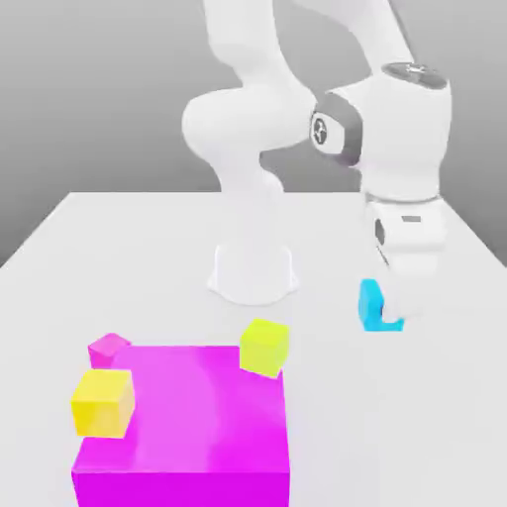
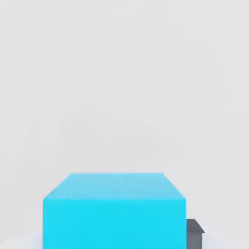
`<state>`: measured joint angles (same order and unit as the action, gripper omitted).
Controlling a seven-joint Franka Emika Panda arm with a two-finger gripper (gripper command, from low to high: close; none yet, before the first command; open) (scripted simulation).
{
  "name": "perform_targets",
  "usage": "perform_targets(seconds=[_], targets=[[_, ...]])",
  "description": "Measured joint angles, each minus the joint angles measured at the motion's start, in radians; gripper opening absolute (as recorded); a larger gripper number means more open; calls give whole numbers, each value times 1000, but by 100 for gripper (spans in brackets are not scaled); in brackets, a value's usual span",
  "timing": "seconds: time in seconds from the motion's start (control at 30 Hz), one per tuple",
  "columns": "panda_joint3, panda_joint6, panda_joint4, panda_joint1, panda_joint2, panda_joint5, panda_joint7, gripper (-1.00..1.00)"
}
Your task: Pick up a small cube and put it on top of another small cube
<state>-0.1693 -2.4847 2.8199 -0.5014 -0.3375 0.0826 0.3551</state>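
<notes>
Claw (image 1: 388,319) pinching small cyan cube (image 1: 371,304), lifted above white counter (image 1: 119,257), toward exterior view's right. Big magenta block (image 1: 188,426) near front, two yellow cubes (image 1: 264,347) on top of it and small magenta cube (image 1: 108,348) beside it.

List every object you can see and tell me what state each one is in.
Pincer: shut on the cyan cube.
Cyan cube: gripped, apparently off the table.
Big magenta block: resting on the table.
Two yellow cubes: on top of the block.
Small magenta cube: behind the block's corner.
</notes>
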Motion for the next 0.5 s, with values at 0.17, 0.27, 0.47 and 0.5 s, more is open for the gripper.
perform_targets(seconds=[0.17, 0.27, 0.47, 0.5], targets=[[-101, 141, -11, 137, -134, 84, 105, -100], [-136, 105, 4, 170, -114, 105, 136, -100], [-158, -44, 43, 168, -3, 103, 149, 100], [-158, -44, 43, 168, -3, 103, 149, 100]])
